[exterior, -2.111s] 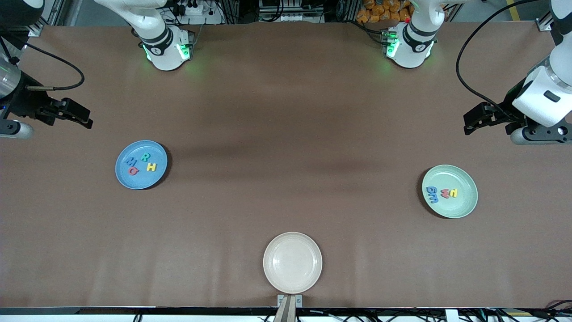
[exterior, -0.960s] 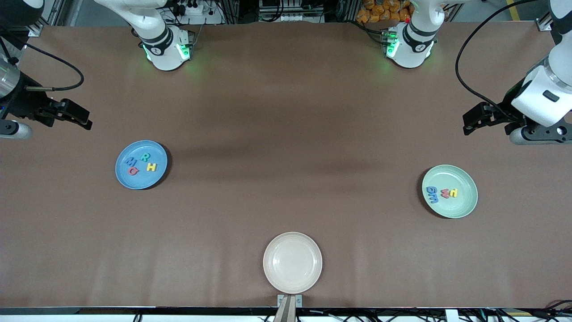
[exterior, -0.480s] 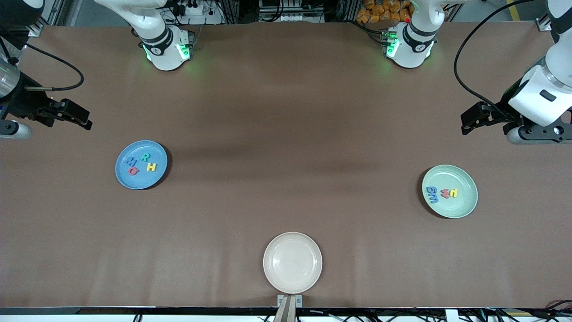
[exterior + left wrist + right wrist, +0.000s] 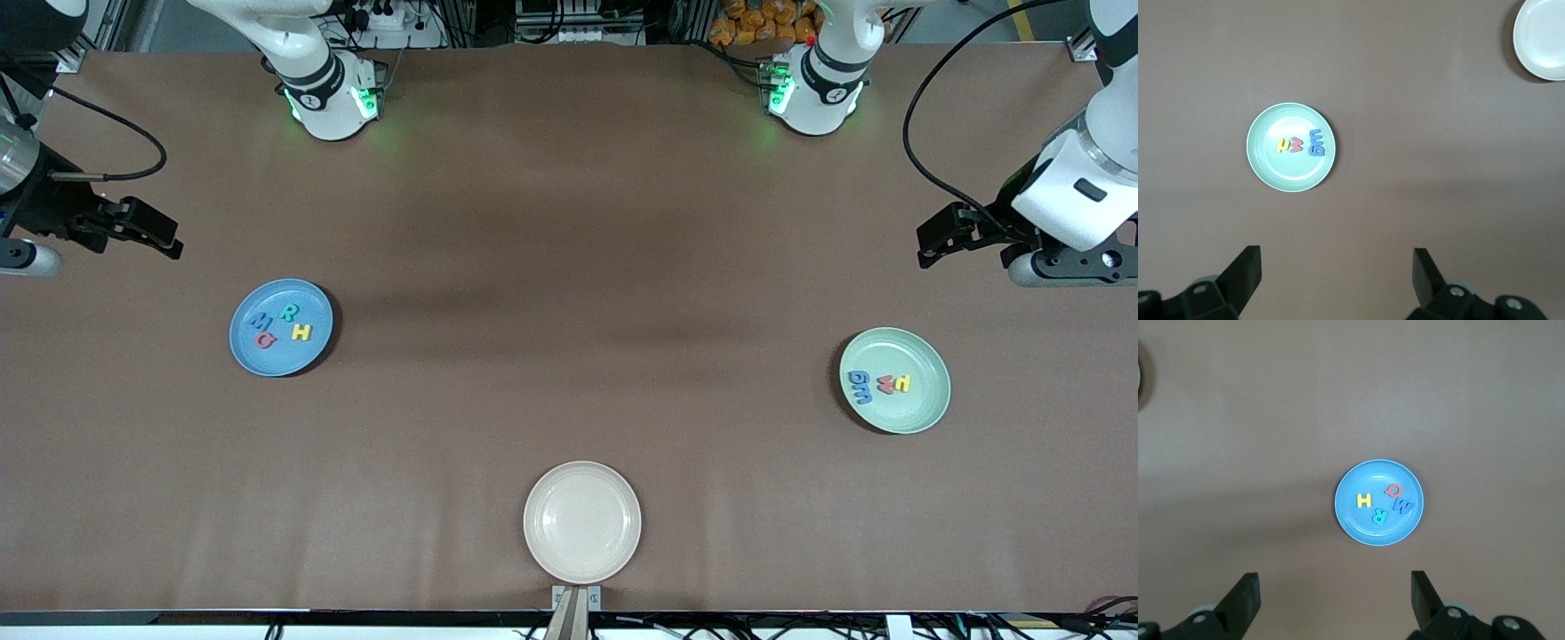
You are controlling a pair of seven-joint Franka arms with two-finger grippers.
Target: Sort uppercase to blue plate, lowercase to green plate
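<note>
The sorting looks finished, as far as the pictures show. The blue plate point(image 4: 281, 327) lies toward the right arm's end of the desk point(image 4: 569, 267), and all four uppercase letters rest in it: the teal-green R point(image 4: 289, 312) near the plate's 12 o'clock, the yellow H point(image 4: 302, 332) at about 3 o'clock, the blue M point(image 4: 260, 321) at about 9 o'clock, and the red round letter point(image 4: 265, 339) at about 7 o'clock, touching or almost touching the M. The green plate point(image 4: 894, 380) lies toward the left arm's end, and the lowercase letters are in it in a short row: the yellow one point(image 4: 901, 384) at the 3 o'clock end, the red m-like one point(image 4: 885, 384) in the middle, and the two blue ones point(image 4: 860, 388) at the 9 o'clock end, close together. A cream plate point(image 4: 582, 522) stands nearest the front camera and holds nothing. No letter lies on the bare desk. The right gripper point(image 4: 160, 236) hangs high over the desk close to the blue plate, its fingers spread and holding nothing; the left gripper point(image 4: 942, 238) hangs high over the desk close to the green plate, fingers also spread and holding nothing. Judging from this, nothing is left to sort, and both arms seem only to wait.
</note>
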